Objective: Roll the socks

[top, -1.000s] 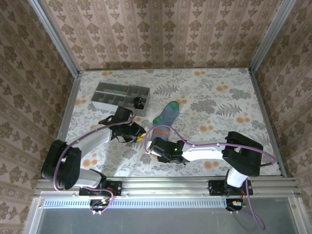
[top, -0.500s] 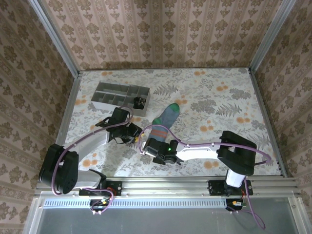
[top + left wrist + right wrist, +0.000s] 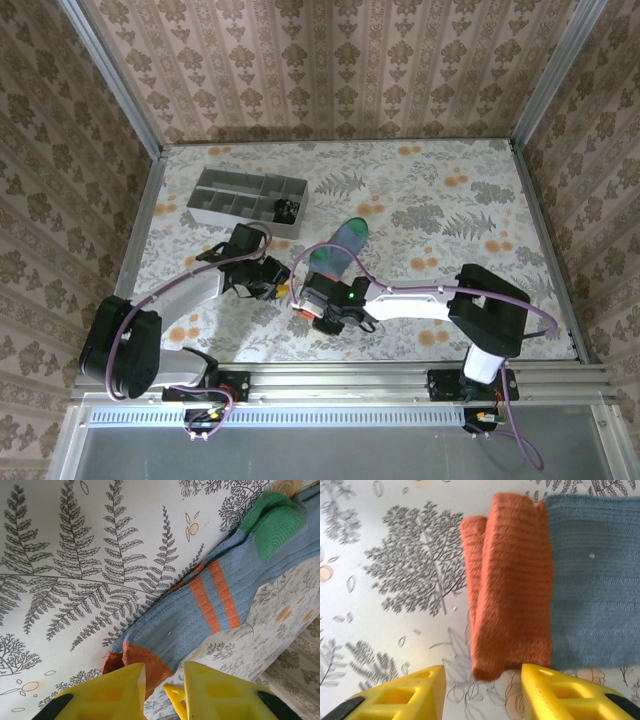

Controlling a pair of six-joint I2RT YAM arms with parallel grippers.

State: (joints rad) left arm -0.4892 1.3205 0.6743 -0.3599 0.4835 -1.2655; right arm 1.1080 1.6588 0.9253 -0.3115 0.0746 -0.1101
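**Sock rolling, first turn at the cuff.** The teal-grey ribbed fabric sock with orange stripes (image 3: 336,250) lies flat on the fern-printed table cover (image 3: 450,200), with both tools meeting at one end of it.

**Right gripper** (image 3: 482,690): the yellow fingers stand apart and grip nothing. The sock's orange cuff (image 3: 512,595) lies just ahead of the gap between them, doubled over on itself, and the teal leg runs away beyond it.

**Left gripper** (image 3: 165,687): the fingers are likewise parted, with a corner of the same cuff (image 3: 145,665) at their mouth. From here the sock (image 3: 210,595) stretches away to its green toe (image 3: 275,525), the part farthest from the tool.

**Change over the last second.** In the overhead view the right gripper (image 3: 303,302) sits over the cuff end, close beside the left gripper (image 3: 282,287), and both have barely shifted. The sock reads shorter, its toe drawn nearer the tools. Judged with the doubled cuff, the first fold of the roll is started, but most of the length is still unrolled.

**Background.** Just beyond the left gripper stands a grey plastic compartment tray (image 3: 215,190). A small dark bundle (image 3: 287,210) sits in one end cell, too small to identify.
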